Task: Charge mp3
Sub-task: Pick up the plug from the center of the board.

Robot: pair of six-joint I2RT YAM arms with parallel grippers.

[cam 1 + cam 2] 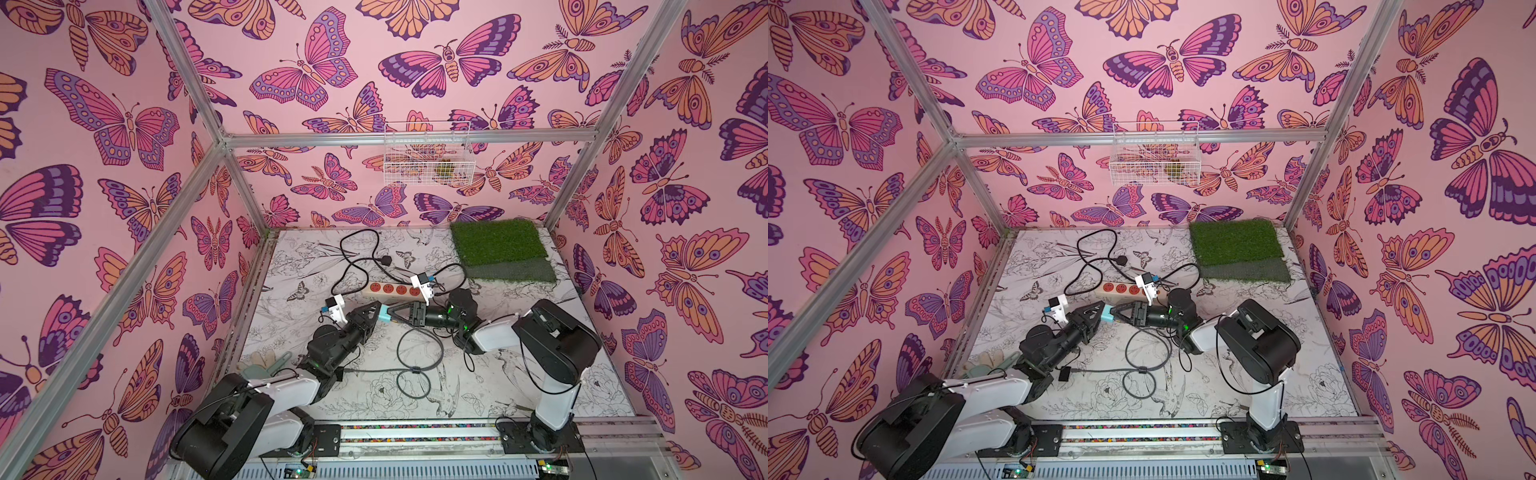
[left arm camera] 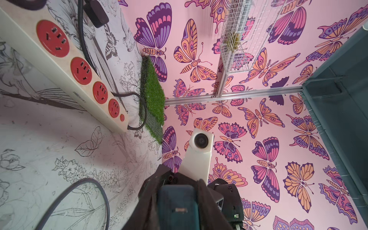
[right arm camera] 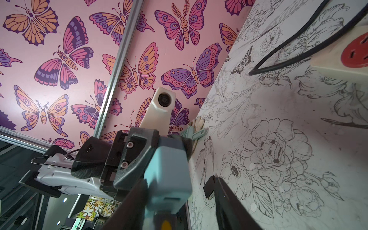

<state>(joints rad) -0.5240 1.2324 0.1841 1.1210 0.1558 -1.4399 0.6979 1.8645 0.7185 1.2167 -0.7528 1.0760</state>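
Teal charger adapter (image 2: 177, 201) sits pinched in my left gripper (image 1: 377, 312), while the right gripper (image 3: 176, 182) stands spread around it, one finger against the cube and the other clear of it. I read this as a hand-over, so I'd close the right squarely on the flat sides before the left lets go, keeping the port (image 2: 180, 210) unblocked. At twelve o'clock from the cube lies the power strip (image 1: 388, 289); at five, the looped cable (image 1: 412, 370). The mp3 (image 1: 1064, 374) lies on the table (image 1: 519, 374) at seven o'clock, beside my left forearm, seemingly at that cable's end
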